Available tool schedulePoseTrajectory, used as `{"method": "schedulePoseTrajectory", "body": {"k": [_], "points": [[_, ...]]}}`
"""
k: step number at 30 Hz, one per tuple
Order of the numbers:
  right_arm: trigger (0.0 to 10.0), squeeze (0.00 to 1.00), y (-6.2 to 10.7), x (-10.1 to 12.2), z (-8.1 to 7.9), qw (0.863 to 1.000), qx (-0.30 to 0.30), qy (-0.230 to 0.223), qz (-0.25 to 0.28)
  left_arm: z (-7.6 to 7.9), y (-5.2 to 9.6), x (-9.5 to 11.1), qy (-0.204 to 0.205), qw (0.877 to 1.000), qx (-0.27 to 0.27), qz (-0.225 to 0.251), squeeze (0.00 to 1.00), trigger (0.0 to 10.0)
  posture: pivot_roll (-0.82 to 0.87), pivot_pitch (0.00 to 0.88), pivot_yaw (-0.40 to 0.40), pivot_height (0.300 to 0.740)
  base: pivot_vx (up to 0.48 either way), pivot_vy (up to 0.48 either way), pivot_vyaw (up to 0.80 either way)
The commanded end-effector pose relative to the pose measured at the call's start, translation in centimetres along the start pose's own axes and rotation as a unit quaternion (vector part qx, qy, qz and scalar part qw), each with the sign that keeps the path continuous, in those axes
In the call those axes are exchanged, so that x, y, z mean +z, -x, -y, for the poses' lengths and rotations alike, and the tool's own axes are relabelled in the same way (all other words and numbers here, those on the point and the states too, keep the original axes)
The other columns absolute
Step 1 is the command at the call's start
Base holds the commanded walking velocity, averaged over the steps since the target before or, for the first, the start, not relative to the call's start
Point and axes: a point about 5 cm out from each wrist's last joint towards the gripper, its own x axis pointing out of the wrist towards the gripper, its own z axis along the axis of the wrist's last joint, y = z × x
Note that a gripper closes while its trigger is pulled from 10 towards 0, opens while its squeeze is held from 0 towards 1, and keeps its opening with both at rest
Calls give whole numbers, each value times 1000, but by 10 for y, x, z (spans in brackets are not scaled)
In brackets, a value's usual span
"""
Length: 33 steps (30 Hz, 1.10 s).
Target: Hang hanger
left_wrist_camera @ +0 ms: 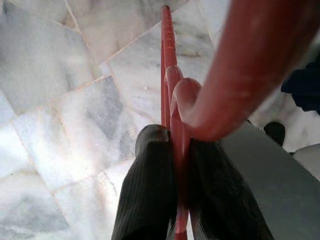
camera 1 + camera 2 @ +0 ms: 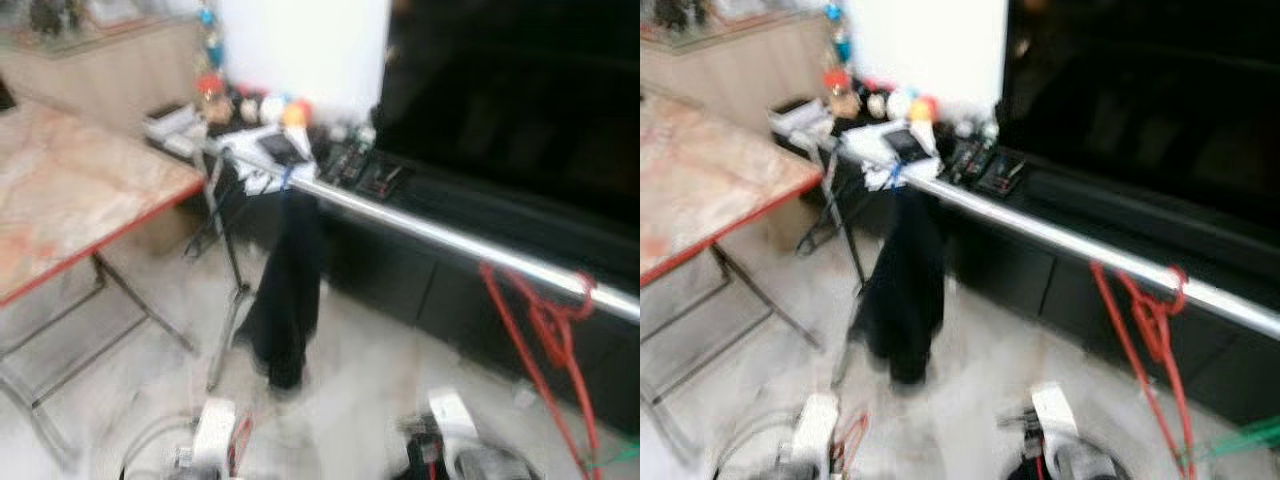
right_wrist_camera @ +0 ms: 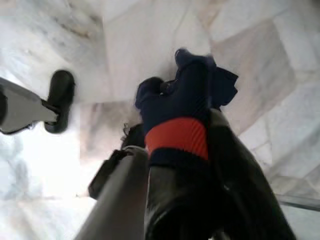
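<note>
Looking down past our arms, we see a silver rail [image 2: 430,232] running from far left to near right, in front of a black cabinet [image 2: 470,250]. A dark garment [image 2: 285,290] hangs from the rail's far part, and a red hanger [image 2: 545,320] is hooked over it at the right. Our left gripper [image 1: 175,200] is clamped on a second red hanger [image 1: 172,100], its thin bar pinched between the two black fingers [image 1: 145,190] above the marble floor [image 1: 60,75]. Our right gripper [image 3: 187,165] is closed on a navy cloth [image 3: 187,105] with a red band. A red-edged table [image 2: 70,190] stands at the left.
</note>
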Motion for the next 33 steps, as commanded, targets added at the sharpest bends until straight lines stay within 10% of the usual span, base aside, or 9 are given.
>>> {"method": "schedulePoseTrajectory", "body": {"k": [1,33], "points": [[10000,0,1,-2,7,1000,-9,-4,-1,3,0,6,-8,1000,-3,9,0,10000,-21,0,-10,740,-304,0,0],[10000,0,2,1,10,1000,-9,-1,4,3,-1,9,-5,1000,-5,7,0,10000,-17,0,-13,740,-302,0,0]]}}
